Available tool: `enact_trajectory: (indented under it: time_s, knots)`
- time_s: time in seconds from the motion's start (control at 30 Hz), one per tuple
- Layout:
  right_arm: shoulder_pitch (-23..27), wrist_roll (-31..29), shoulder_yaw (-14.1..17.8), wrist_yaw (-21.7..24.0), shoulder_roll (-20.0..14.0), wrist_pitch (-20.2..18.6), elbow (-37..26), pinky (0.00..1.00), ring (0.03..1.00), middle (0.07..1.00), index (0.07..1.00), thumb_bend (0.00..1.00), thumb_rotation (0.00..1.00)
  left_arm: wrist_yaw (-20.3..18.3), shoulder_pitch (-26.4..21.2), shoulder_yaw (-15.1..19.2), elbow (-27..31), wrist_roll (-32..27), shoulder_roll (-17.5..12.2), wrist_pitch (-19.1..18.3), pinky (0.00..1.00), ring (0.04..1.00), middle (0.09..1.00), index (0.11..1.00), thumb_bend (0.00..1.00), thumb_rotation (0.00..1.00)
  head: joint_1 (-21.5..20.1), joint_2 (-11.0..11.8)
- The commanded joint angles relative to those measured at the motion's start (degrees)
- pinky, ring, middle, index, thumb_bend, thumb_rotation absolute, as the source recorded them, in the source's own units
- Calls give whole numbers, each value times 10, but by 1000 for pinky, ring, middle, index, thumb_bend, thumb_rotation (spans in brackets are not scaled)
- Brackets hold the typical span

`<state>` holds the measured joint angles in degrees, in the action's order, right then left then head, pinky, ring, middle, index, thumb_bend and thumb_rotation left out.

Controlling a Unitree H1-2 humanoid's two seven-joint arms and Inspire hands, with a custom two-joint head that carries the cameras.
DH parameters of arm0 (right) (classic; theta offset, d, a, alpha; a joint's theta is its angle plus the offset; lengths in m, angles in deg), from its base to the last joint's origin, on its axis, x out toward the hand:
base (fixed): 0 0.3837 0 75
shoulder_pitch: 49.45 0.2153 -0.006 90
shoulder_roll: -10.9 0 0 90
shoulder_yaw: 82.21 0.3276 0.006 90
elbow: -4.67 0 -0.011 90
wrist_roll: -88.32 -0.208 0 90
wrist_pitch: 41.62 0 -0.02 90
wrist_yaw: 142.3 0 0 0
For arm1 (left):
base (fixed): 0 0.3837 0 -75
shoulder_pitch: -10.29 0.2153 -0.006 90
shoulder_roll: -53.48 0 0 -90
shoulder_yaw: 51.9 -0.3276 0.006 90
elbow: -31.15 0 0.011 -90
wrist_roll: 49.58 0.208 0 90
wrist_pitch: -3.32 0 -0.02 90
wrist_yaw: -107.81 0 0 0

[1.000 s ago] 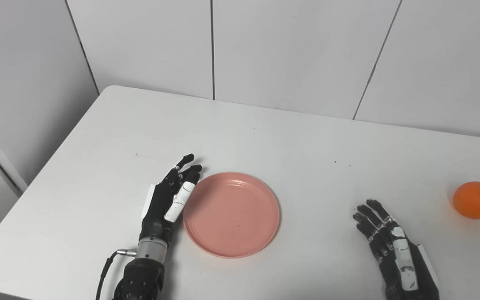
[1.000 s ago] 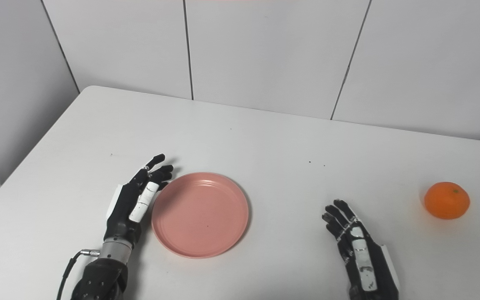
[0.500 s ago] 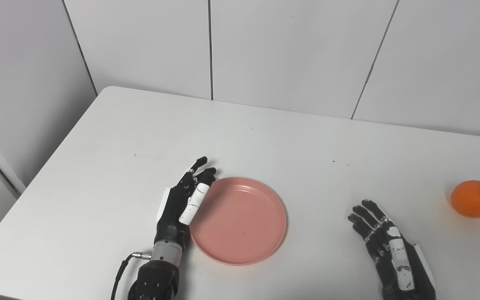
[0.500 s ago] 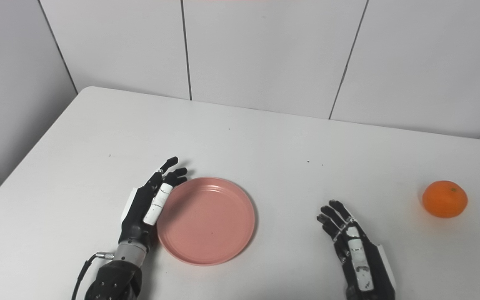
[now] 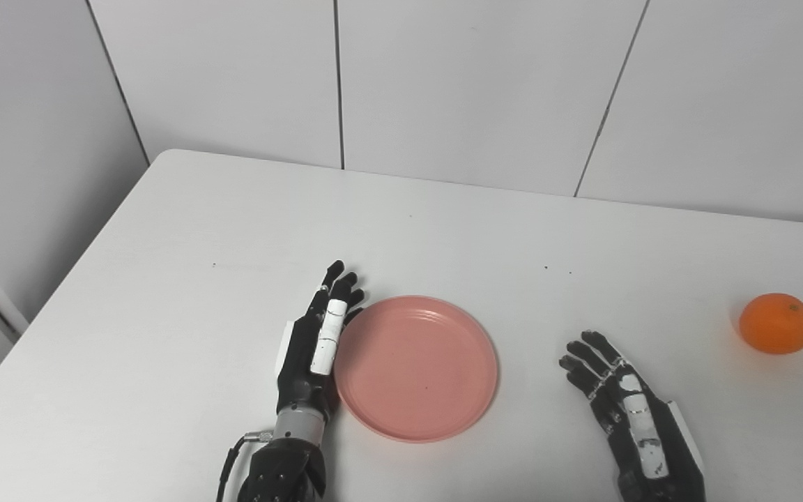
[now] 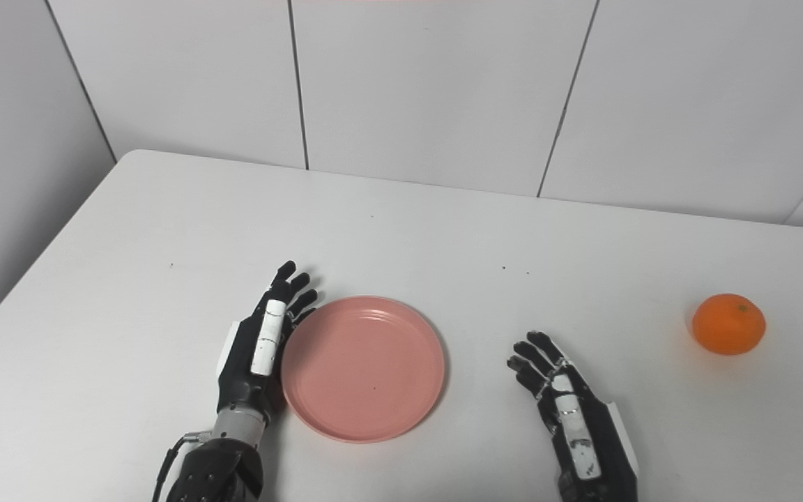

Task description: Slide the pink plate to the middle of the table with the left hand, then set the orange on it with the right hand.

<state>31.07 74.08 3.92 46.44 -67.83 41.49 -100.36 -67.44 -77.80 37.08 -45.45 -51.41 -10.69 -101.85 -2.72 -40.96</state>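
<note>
A pink plate [image 5: 417, 367] lies flat on the white table [image 5: 234, 230], a little left of the middle and near the front. My left hand [image 5: 316, 341] stands on edge against the plate's left rim, fingers straight and apart, holding nothing. My right hand [image 5: 624, 404] rests open and empty on the table to the right of the plate, apart from it. An orange [image 5: 777, 323] sits on the table at the far right, well clear of my right hand. The same scene shows in the right eye view, with the plate [image 6: 363, 367] and the orange [image 6: 728, 324].
White wall panels [image 5: 471, 90] rise behind the table's far edge. The table's left edge [image 5: 60, 279] runs diagonally, with a grey wall beyond it. Bare table surface lies between the plate and the orange.
My left hand has pushed the plate to the right across the table, staying against its left rim. The camera has also shifted. The right hand and the orange have stayed put on the table.
</note>
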Motion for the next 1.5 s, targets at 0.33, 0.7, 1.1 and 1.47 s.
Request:
enact_trajectory:
  time_s: [0.33, 0.7, 1.1, 1.47]
  knots:
    - [-11, 55, 2, -60, 49, 39, 11, 812, 773, 769, 797, 836, 774, 22, -39, -3, -34, -20, 35, -31, 886, 873, 923, 913, 782, 855, -17, 8]
    - [-7, 87, 19, -138, 102, 114, 44, 749, 715, 724, 727, 746, 686, 28, -75, -10, -79, -27, 36, -33, 908, 887, 935, 930, 779, 881, -42, 15]
    - [7, 133, 23, -163, 129, 154, 83, 735, 739, 750, 715, 719, 685, 24, -100, -14, -132, -33, 31, -12, 933, 907, 933, 957, 790, 887, -83, 24]
    - [25, 161, 21, -192, 149, 204, 134, 717, 721, 735, 702, 694, 697, 15, -128, -12, -184, -54, 24, 10, 923, 909, 935, 967, 778, 894, -143, 38]
